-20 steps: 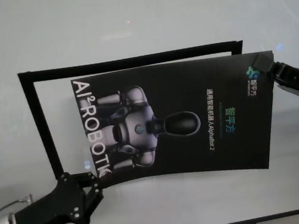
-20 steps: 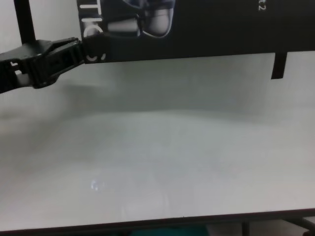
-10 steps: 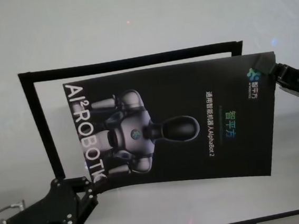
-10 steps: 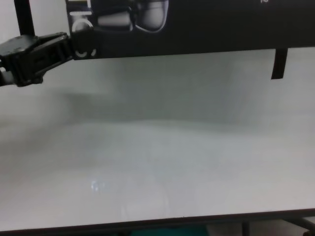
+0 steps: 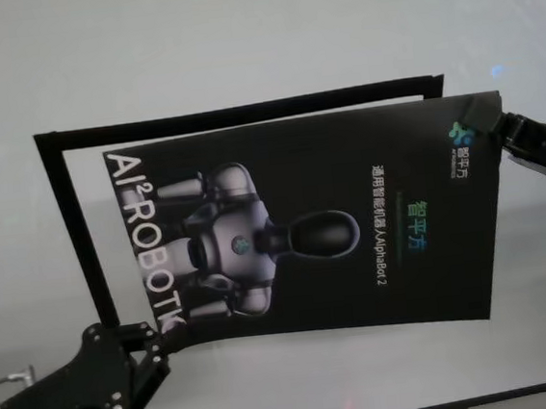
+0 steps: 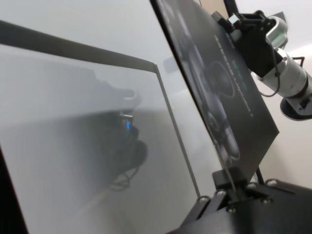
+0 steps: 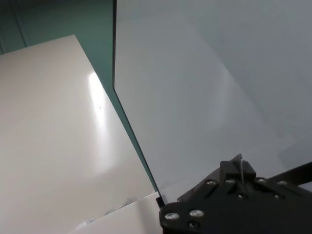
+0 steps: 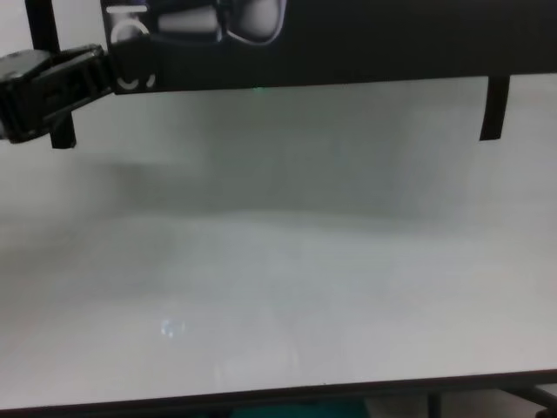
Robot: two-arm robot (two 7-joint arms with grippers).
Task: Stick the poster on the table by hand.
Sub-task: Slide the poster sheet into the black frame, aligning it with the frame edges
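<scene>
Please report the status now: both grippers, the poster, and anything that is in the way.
Left gripper shut on near-left corner of large glossy black poster. Right gripper shut on far-right corner. Poster held off white table. Black tape frame underneath.

The left gripper [image 5: 162, 339] has moved to the robot's left and nearer to the robot, and it pulled the near-left corner of the poster [image 5: 352, 216] with it. The poster's near edge is now straighter. In the chest view this edge stands higher than before.
</scene>
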